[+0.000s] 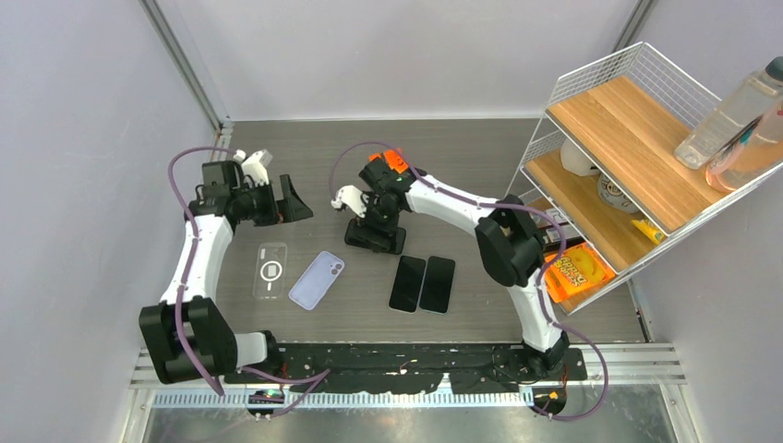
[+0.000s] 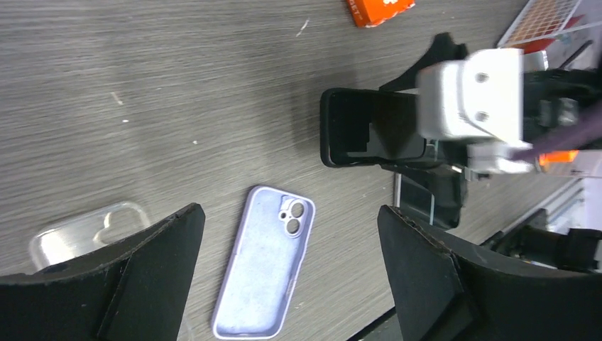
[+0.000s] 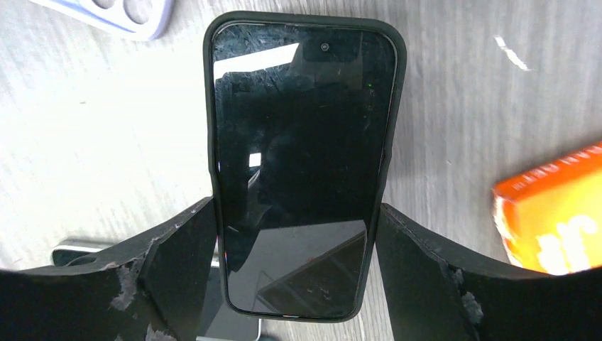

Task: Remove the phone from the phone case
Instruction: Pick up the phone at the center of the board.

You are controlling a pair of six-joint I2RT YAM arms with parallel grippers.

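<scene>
Grey wood-grain worktop (image 1: 462,157), inspected from its left edge to its right.

1. Left gripper (image 2: 289,212): off the surface over the far-left area, jaws wide apart, nothing between them.
2. Clear case (image 1: 271,270): flat, near the left edge, with bare surface on all sides.
3. Lilac phone (image 1: 317,279) case: flat with its open side up, just beside the clear case but apart from it.
4. Right gripper (image 3: 297,206): at mid-worktop, jaws closed against both long edges of the phone case (image 3: 305,17). The fingers (image 3: 177,263) touch its lower half.
5. Phone (image 3: 298,142): seated in the black phone case, screen up, with the case rim unbroken all round it.
6. Two black phones (image 1: 422,284): flat and side by side, long edges almost touching, nearer the front edge than the gripped case.
7. Orange box (image 1: 395,159): on the far side of the right gripper.
8. Wire shelf (image 1: 637,138): along the right edge.

Open room: bare strips along the far edge and between the left gripper and the right gripper.
</scene>
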